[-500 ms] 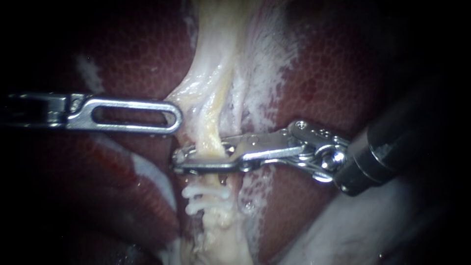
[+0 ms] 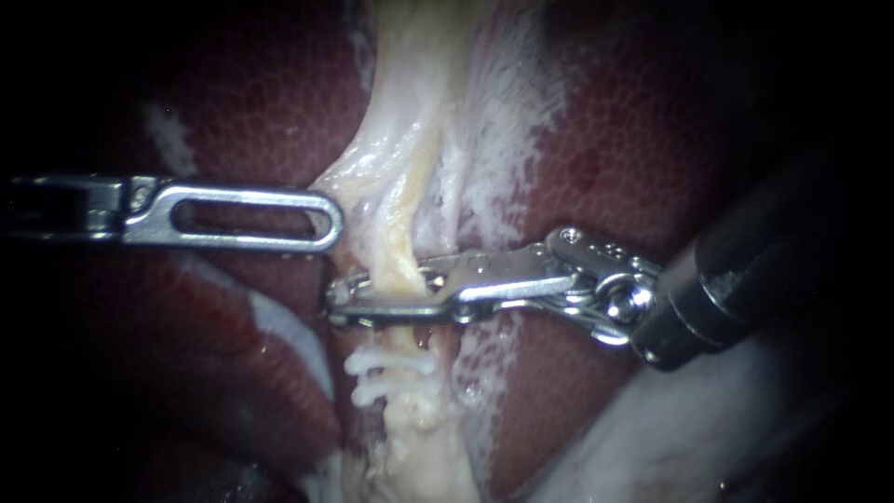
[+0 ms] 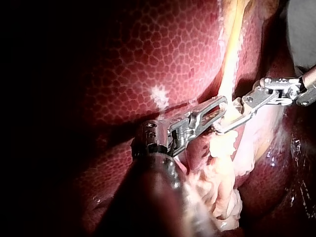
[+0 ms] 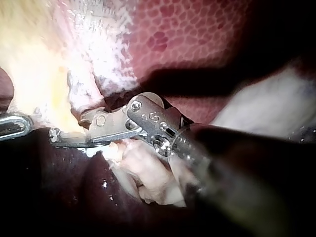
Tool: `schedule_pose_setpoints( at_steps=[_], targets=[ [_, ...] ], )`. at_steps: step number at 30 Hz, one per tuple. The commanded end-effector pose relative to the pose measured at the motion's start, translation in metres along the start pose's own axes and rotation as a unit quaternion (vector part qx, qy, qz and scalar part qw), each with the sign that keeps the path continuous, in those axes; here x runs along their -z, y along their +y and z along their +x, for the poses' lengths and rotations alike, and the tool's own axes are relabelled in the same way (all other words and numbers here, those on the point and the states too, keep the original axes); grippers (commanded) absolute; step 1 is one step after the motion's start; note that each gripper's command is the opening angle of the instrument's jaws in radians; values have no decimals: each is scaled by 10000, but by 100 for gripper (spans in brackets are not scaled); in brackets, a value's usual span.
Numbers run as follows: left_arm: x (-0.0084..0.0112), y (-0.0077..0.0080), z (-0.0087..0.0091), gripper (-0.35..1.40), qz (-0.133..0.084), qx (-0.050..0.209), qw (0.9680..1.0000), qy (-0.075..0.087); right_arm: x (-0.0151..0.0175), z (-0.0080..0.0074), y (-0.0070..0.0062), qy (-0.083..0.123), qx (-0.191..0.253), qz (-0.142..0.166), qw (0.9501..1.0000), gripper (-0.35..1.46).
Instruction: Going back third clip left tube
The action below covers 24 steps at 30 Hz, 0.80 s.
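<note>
Nearest, right instrument (image 2: 340, 300) comes in over the lower right liver (image 2: 633, 140). Its jaws stand closed, one on each side of the tube (image 2: 402, 247), which passes between them. I read it as clamped on the tube, not just straddling. Whether a clip sits inside the jaws cannot be told.

Just below the jaws, two white clips (image 2: 391, 365) lie across the tube, close together, in the cleft between the liver lobes.

Further up, left instrument (image 2: 328, 222) lies flat over the left liver lobe. Its slotted jaws look closed together, the tip holding pale tissue at the tube's side.

Beyond that, the tube runs up the cleft and away.

Step, as judged: the right instrument is at the clip site and due to back off. The next move needs the jaws wide enough to clear the tube, then a straight pull back along the shaft without dragging the tube or catching the clips below. The left instrument should hold steady.
</note>
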Motion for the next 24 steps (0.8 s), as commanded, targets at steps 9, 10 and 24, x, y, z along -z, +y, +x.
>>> schedule_pose_setpoints(
  at_steps=[9, 10, 24],
  targets=[
    [0, 0, 0, -35, -2, 0, 10000, -1, -1, -6, 1, 30, 7, 114, 9999, 2],
    [0, 0, 0, -35, -2, 0, 10000, -1, -2, -8, 1, 28, 13, 111, 9999, 10],
    [1, 0, 1, -35, 0, -2, 10000, 1, -11, -19, 3, 107, 922, -362, 9950, 60]
  ],
)
